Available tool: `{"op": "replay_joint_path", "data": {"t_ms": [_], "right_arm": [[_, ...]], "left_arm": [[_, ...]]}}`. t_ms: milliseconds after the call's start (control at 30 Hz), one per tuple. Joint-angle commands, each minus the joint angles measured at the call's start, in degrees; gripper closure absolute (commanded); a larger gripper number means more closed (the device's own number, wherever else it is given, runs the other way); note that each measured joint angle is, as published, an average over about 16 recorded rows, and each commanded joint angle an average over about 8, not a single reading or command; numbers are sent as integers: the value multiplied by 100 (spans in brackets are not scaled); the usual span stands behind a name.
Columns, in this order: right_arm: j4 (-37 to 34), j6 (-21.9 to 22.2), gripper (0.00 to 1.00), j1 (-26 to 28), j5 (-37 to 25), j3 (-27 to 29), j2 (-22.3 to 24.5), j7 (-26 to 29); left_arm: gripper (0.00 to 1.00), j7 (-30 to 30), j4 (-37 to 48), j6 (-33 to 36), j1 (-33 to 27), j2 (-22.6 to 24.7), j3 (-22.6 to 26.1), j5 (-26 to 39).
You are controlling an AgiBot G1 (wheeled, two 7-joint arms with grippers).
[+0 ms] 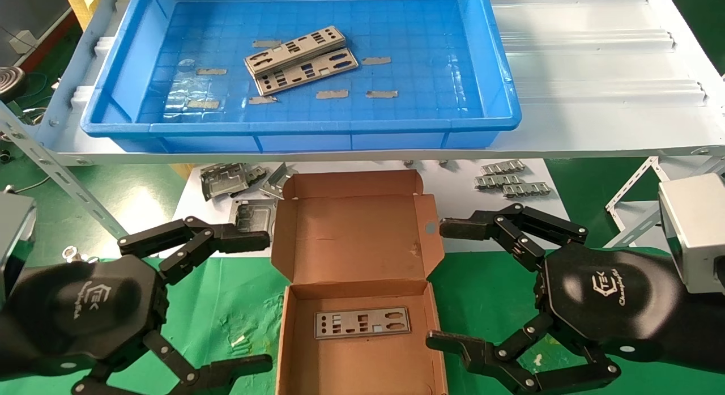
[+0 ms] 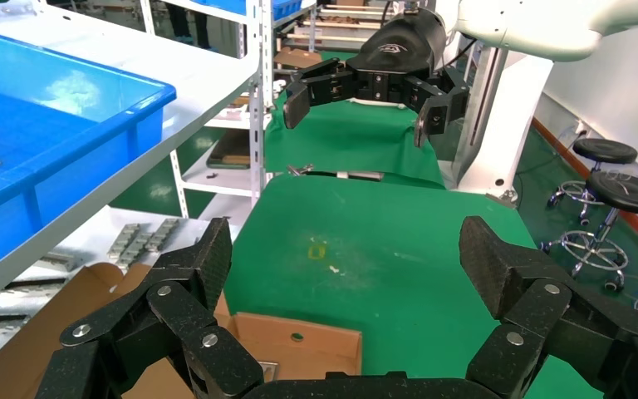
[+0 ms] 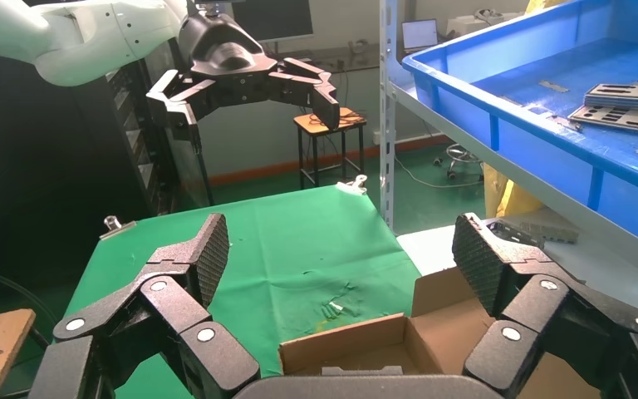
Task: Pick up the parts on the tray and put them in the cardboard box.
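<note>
The blue tray [image 1: 498,109] sits on a pale shelf [image 1: 595,72] at the far side of the scene, above the level of the green tabletop [image 1: 226,304]. Near the middle of its grid floor lie two punched metal plates [image 1: 300,60], one overlapping the other, both angled slightly. Small grey tape-like strips [image 1: 376,60] are scattered around them on the tray floor.

Below the shelf's front edge, the cardboard box [image 1: 294,349] lies open on the tabletop, its hinged lid [image 1: 351,230] folded back toward the shelf. A single plate [image 1: 362,322] lies flat on the box floor, close to the lid hinge.

The left end effector [image 1: 249,298] hovers just beside the box on the robot's left, released, its fingers [image 1: 238,239] spread wide with nothing between them. The right end effector [image 1: 447,284] hovers just beside the box on the opposite side, also released and empty, one fingertip close to the lid's side flap near its small round hole [image 1: 430,227].

On the white surface under the shelf, folded metal brackets [image 1: 226,179] lie to the left of the lid, and three rows of small metal pieces [image 1: 507,179] lie to the right.

From the left wrist view, the left end effector [image 2: 345,249] has its pads wide apart above the green cloth and the box corner.
</note>
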Motion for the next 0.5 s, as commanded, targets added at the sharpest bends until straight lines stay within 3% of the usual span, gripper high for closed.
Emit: {"op": "replay_joint_path", "data": {"t_ms": [33,500], "right_arm": [[0,0,0,0,0,0,0,0],[0,0,0,0,0,0,0,0]], "left_arm": [[0,0,1,-1,-1,1,1,1],[0,0,2,-4,-4,3,6,2]]}}
